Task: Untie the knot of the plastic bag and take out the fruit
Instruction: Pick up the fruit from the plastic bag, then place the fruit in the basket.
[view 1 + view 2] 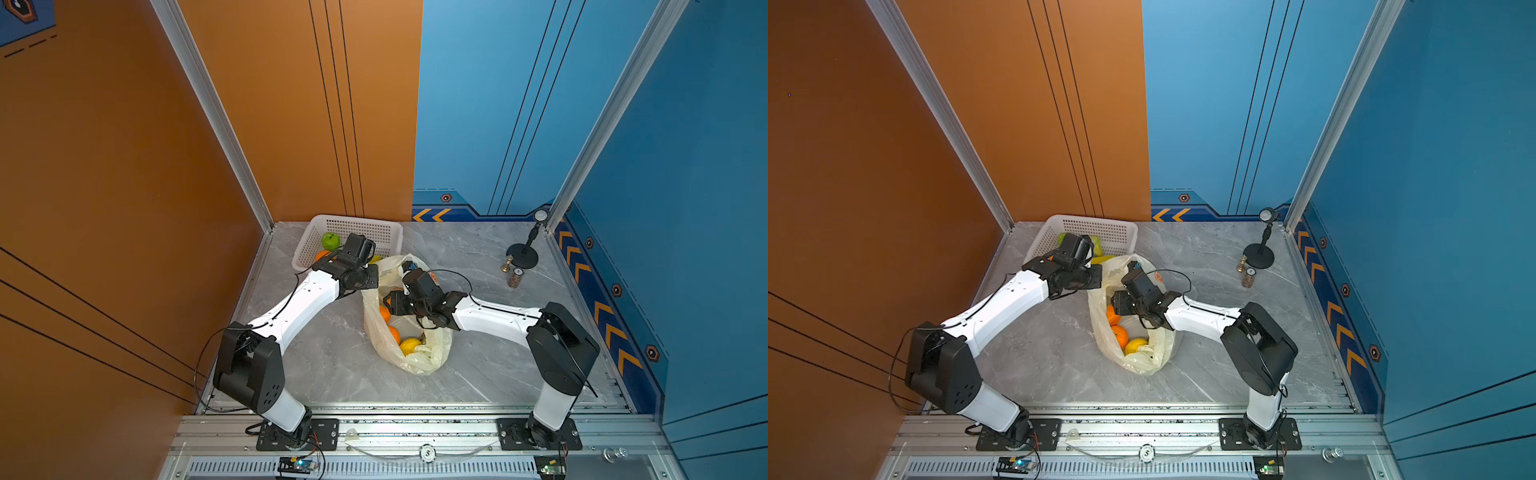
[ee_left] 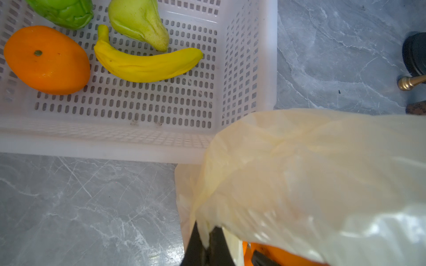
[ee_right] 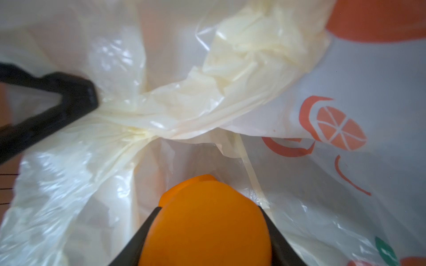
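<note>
Grips round orange toy fruit (image 3: pixel 207 232) in right tool (image 3: pixel 209 207), inside thin pale-yellow plastic bag (image 1: pixel 419 361) on grey marble counter (image 1: pixel 332 365). Pinches bag rim in clenched left tool (image 2: pixel 207 241). Likely needs lifting toward white perforated plastic basket (image 1: pixel 386 232), on left arm's side.

The plastic bag (image 3: pixel 253 57) is translucent pale yellow, printed with orange citrus-slice motifs and a small green mark, and in it show a bright orange (image 3: pixel 207 225), a second orange (image 1: pixel 392 333) and a yellow citrus (image 1: pixel 410 345). The basket (image 2: pixel 249 69) is white with a grid of small slots, and carries another orange (image 2: pixel 46 59), a yellow banana (image 2: pixel 145 66), a yellow-green pear (image 2: pixel 138 23) and a green apple (image 2: pixel 62 11). The worktop (image 1: pixel 332 361) is grey marble with pale veins, between an orange-brown wall (image 1: pixel 124 166) and a blue wall (image 1: pixel 498 104)
</note>
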Robot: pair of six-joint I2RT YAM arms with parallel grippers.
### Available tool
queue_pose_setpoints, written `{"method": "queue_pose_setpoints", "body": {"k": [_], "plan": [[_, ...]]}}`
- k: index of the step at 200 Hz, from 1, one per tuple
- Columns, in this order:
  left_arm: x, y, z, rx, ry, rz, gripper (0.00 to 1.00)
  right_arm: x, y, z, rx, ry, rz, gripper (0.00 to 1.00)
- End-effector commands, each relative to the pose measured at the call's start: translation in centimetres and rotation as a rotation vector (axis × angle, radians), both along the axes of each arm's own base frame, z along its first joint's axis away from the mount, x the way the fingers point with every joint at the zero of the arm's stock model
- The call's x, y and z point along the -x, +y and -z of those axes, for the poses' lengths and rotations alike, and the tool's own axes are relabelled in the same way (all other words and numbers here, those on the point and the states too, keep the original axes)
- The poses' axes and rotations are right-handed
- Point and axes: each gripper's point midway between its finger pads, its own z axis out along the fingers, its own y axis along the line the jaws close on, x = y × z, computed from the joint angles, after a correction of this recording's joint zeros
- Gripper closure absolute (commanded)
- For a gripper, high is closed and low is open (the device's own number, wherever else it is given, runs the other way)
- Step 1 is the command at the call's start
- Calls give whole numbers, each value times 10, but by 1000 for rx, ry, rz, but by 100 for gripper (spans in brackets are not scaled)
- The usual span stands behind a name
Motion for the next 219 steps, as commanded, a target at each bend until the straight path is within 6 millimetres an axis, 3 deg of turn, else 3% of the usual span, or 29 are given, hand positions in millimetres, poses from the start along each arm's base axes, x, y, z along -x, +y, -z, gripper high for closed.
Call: {"method": "queue_pose_setpoints", "body": {"k": [1, 67, 107, 149, 181, 219], "plan": [[-3, -1, 3, 9, 7, 0, 100, 10, 3, -32, -55, -51, -63, 51], [-2, -2, 4, 3, 6, 9, 97, 21, 3, -105, -210, -161, -132, 50], [1, -8, -6, 21, -20, 76, 86, 17, -18, -148, -279, -219, -81, 50], [9, -21, -30, 90, -120, 203, 64, 8, -54, -181, -312, -262, -5, 50], [19, -33, -58, 178, -231, 324, 59, -5, -81, -192, -341, -240, 53, 50], [33, -49, -96, 234, -394, 489, 54, -6, -89, -200, -358, -177, 18, 50]]}}
